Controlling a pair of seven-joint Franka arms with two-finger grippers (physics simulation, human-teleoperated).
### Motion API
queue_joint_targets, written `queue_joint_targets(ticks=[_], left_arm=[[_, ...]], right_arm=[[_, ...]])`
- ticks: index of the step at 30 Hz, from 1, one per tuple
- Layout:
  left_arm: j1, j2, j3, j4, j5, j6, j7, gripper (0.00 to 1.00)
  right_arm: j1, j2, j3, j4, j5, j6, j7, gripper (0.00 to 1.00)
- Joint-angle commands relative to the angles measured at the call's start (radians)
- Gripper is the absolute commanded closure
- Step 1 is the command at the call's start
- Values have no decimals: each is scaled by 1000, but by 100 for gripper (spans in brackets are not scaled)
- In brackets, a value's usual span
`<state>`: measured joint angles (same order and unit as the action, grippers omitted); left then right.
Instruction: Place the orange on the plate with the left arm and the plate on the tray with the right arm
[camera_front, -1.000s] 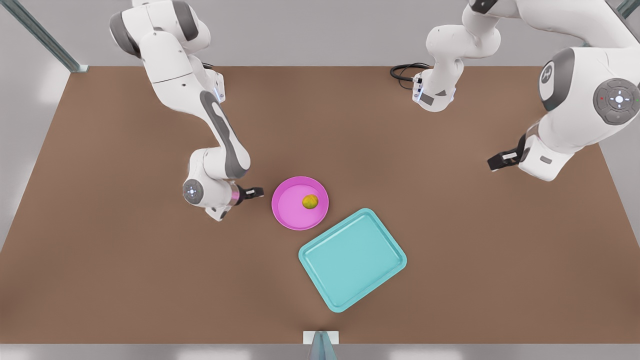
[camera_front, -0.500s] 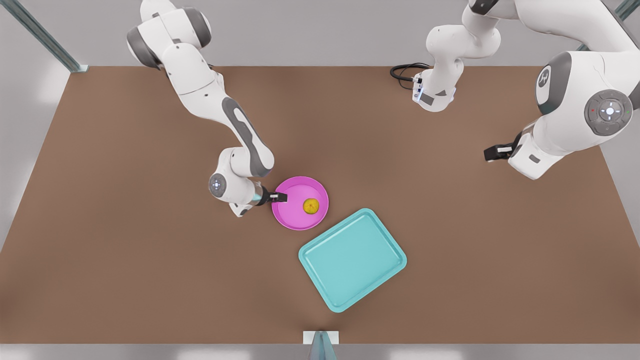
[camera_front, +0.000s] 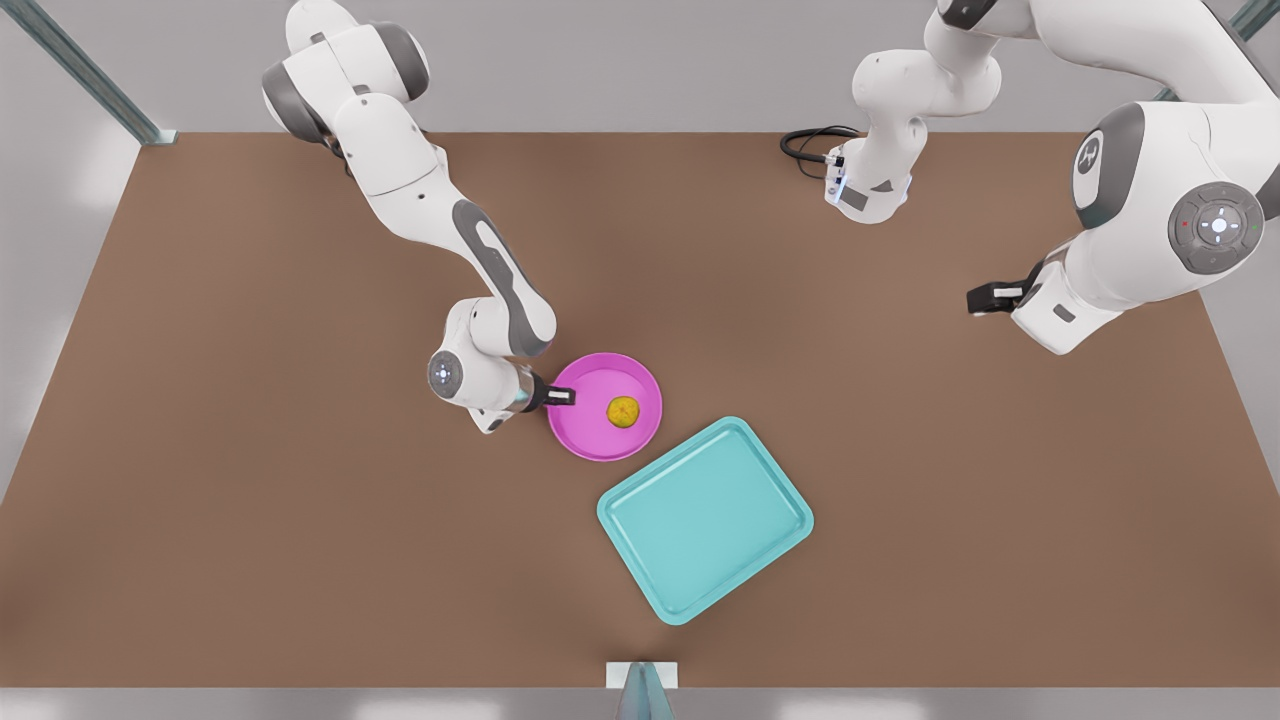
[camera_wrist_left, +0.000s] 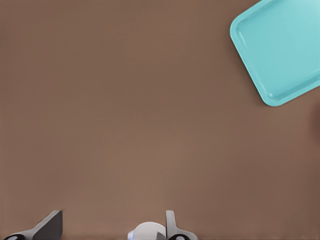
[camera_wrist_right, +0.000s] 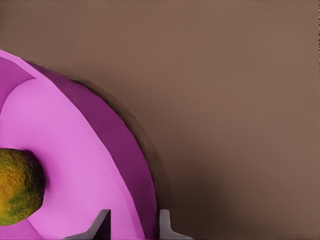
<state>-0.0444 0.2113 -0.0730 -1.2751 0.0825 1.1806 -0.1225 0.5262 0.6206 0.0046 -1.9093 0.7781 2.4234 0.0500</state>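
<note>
Readable text: none on any surface.
Plate (camera_front: 590, 435): plain pink, no lettering.
Tray (camera_front: 705, 519): plain teal, no label.
Orange (camera_front: 623, 411): no sticker.
Worktop (camera_front: 250, 500): bare brown, no markings.
Arm on the front view's right: small round emblem (camera_front: 1090, 152) on a joint, not legible.

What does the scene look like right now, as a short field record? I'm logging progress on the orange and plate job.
orange: lying in the plate
plate: on the table, beside the tray, not on it
tray: holds nothing
right gripper: fingers straddle the plate's rim on the front view's left
left gripper: open, waiting above bare table
done: orange on plate
left to do: plate onto tray
</note>
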Motion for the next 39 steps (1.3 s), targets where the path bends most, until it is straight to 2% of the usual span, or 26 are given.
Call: queue_joint_targets(ticks=[1, 8, 18, 26, 32, 39], left_arm=[[0, -1, 1, 0, 0, -4, 52, 0], [0, -1, 1, 0, 0, -3, 52, 0], [0, -1, 1, 0, 0, -3, 52, 0], [0, -1, 1, 0, 0, -3, 52, 0], [-2, -1, 1, 0, 0, -3, 52, 0], [0, 0, 1, 0, 0, -3, 50, 0]], right_arm=[[-2, -1, 0, 1, -5, -13, 53, 57], [-3, 1, 0, 3, -6, -13, 45, 78], [-3, -45, -2, 26, -11, -70, 41, 79], [-34, -44, -12, 151, -6, -102, 47, 79], [-51, 1, -15, 240, -6, -102, 50, 79], [-61, 149, -18, 467, -3, -102, 53, 79]])
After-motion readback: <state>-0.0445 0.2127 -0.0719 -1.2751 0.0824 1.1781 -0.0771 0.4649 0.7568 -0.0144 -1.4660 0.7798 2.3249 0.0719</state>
